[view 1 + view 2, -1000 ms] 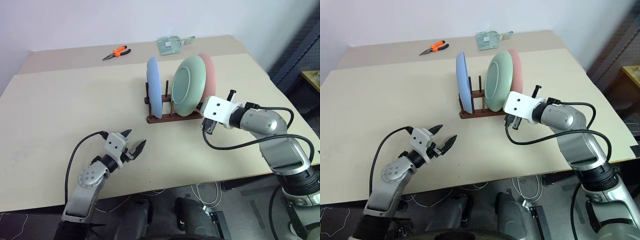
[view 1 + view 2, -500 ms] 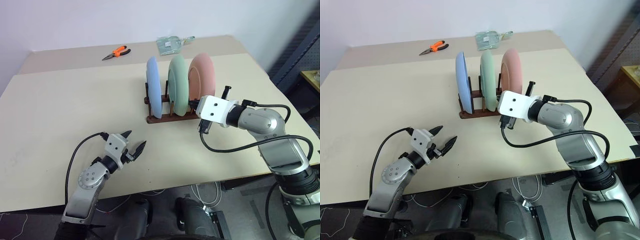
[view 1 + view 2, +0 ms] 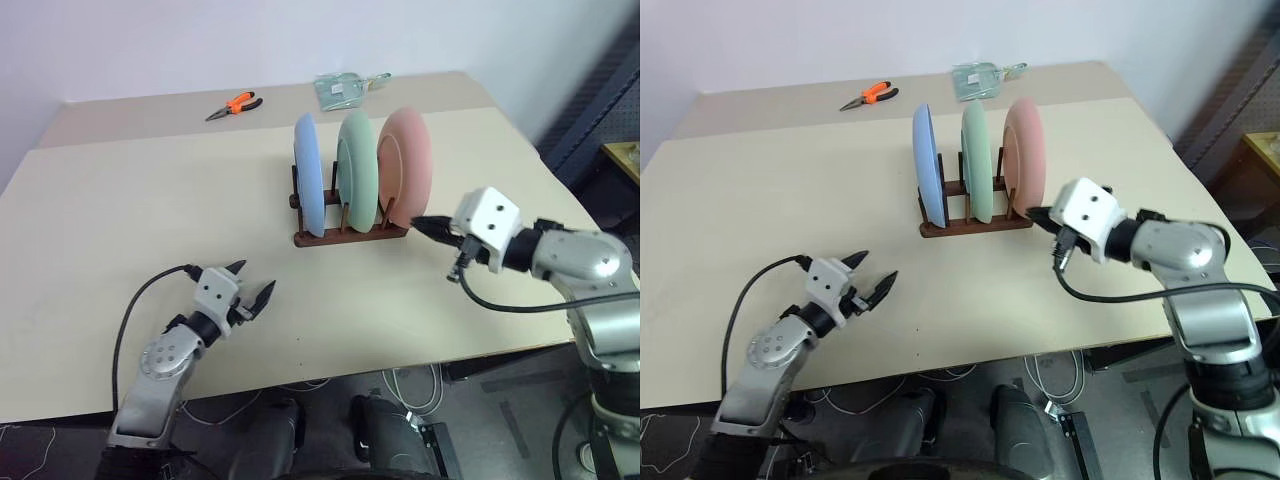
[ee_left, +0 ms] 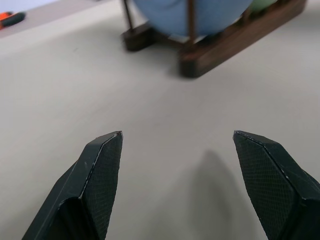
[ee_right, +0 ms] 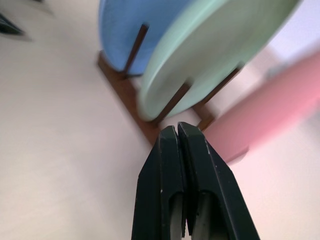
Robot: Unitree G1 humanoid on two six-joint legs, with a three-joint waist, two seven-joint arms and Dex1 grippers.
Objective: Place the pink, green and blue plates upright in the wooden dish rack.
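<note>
I see a beige desk (image 3: pixel 150 210) set against a plain pale wall (image 3: pixel 200 40); orange pliers (image 3: pixel 233 104) and a clear packet (image 3: pixel 342 88) lie near its far edge; cables trail on the floor (image 3: pixel 480 400) below.

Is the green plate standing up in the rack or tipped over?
Standing up. The green plate sits on edge in the wooden rack, between the blue plate and the pink plate, held by the thin pegs.

I can read no text, label, brand, number or sign anywhere from here.
</note>
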